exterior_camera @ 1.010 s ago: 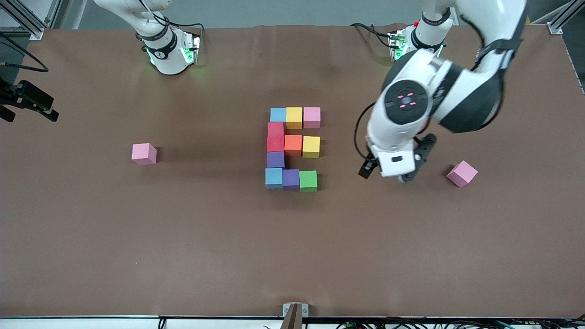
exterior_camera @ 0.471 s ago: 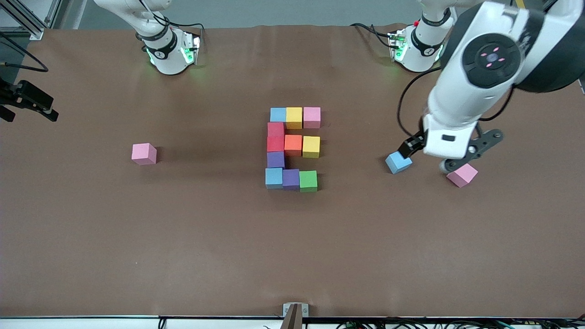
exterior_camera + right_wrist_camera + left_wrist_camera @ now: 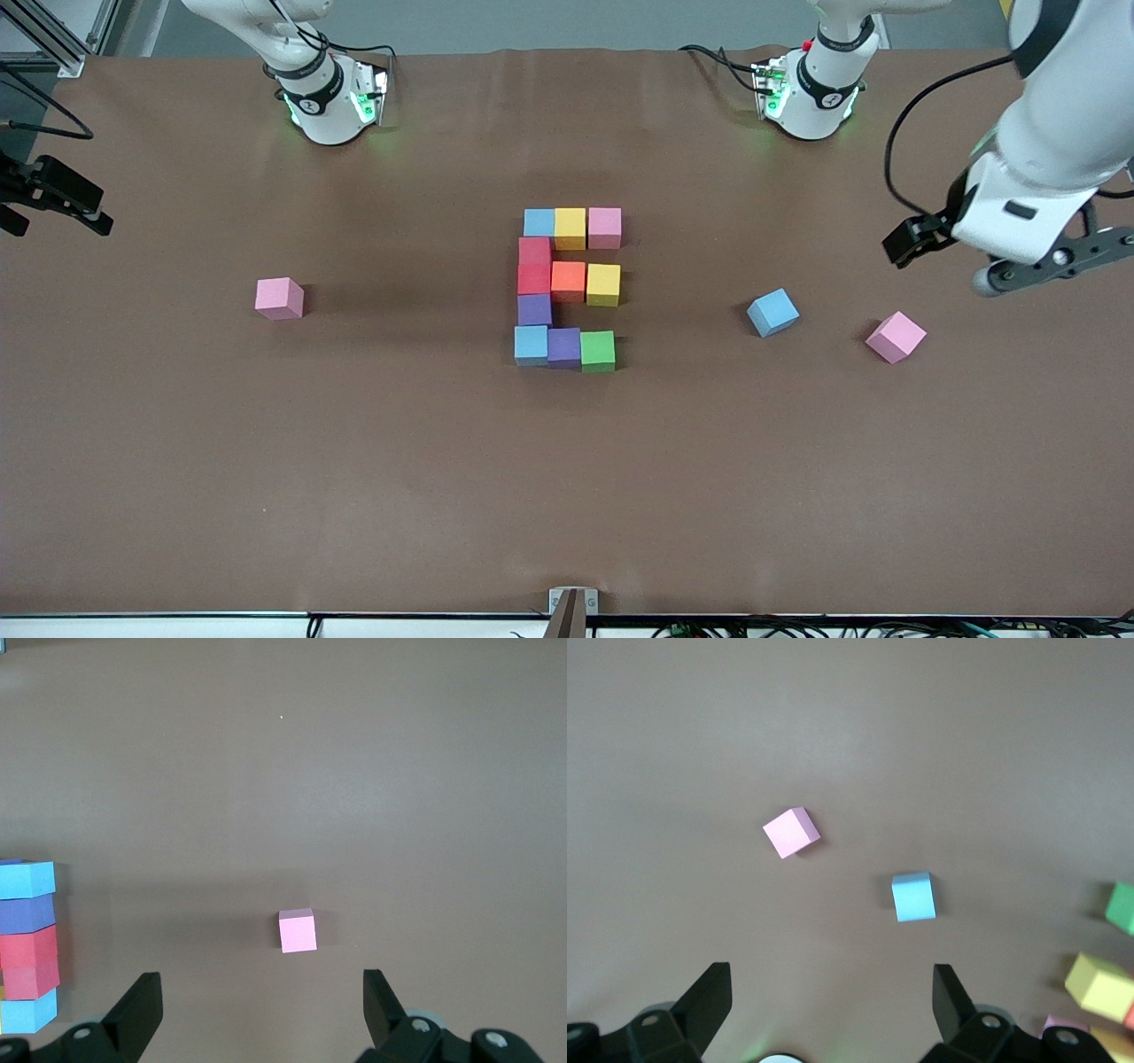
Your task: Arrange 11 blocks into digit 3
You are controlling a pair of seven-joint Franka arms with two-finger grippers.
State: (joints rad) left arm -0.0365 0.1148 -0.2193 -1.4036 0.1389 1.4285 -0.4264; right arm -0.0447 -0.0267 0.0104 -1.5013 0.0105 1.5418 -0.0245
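Digit 3 (image 3: 567, 288) sits complete mid-table, all eleven blocks touching; left gripper (image 3: 1019, 257) empty, jaws wide, above the table's left-arm end; right gripper (image 3: 261, 1014) likewise, waiting; next: probably park.

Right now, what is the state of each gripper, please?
Left gripper: open, holding nothing, up over the table near the pink block.
Right gripper: open, holding nothing.

White arms (image 3: 1054, 133) — black cables (image 3: 912, 115)
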